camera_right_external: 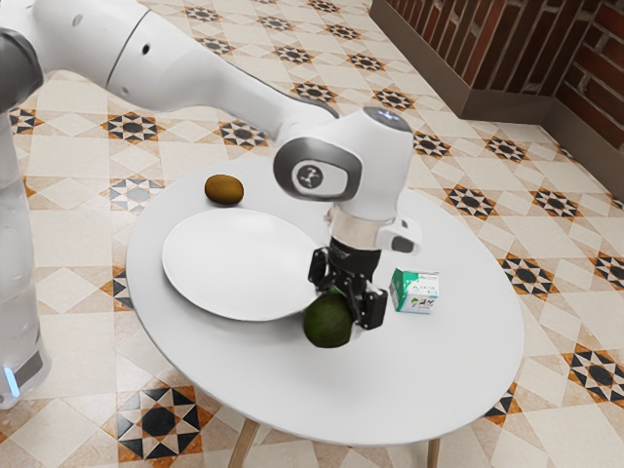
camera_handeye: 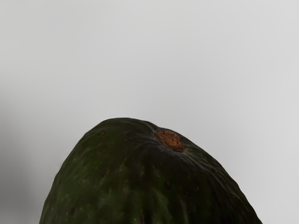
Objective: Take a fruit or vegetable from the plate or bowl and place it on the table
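- Exterior view: gripper (camera_right_external: 343, 298) pointing down, low over the white table (camera_right_external: 414, 395), avocado (camera_right_external: 328, 320) at its lower end.
- Hand state: cannot tell how wide it stands, nor whether it has a true hold on the avocado; the near side of the fruit covers the part that matters.
- Avocado sits just past the plate's edge (plate (camera_right_external: 234, 265)), over bare tabletop. Whether its underside touches the table, cannot make out.
- Wrist view: dark green skin close beneath the hand, brown stem scar (camera_handeye: 169, 139) uppermost, pale surface beyond.
- Brown, roundish fruit (camera_right_external: 224, 189) on the table at the plate's far side; green-and-white carton (camera_right_external: 416, 292) near the gripper, apart from it.
- Step in hand, my reading: the set-down, late in the job.
- Next move: if held, ease down till the table bears the weight, let go gently, then lift straight up.
- Watch for: rolling on release, or a nudge against the plate's rim.
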Available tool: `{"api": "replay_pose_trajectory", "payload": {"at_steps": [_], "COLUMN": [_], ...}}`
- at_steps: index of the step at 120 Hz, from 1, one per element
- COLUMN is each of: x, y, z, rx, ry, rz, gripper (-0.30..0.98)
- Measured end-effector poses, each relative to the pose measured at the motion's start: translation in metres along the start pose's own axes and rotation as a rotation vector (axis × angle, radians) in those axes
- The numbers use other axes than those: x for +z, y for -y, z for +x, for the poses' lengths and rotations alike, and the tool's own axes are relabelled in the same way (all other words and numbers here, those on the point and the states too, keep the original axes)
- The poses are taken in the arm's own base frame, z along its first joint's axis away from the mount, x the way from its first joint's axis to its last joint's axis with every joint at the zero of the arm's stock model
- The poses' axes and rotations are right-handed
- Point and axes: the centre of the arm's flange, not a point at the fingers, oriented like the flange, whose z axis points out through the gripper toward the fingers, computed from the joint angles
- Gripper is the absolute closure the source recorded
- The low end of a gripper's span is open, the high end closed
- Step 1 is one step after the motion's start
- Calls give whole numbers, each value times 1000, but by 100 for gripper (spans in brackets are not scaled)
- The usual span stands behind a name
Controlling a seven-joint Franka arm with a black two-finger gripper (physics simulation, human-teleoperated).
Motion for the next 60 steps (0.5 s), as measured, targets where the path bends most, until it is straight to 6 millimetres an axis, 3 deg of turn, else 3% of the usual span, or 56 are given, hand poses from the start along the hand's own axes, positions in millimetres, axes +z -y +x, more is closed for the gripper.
{"api": "replay_pose_trajectory", "payload": {"at_steps": [29,60], "x": [4,2], "y": [-16,-14], "z": [28,31], "rx": [28,42], "ry": [5,-7], "rz": [-9,-4], "gripper": [19,3]}}
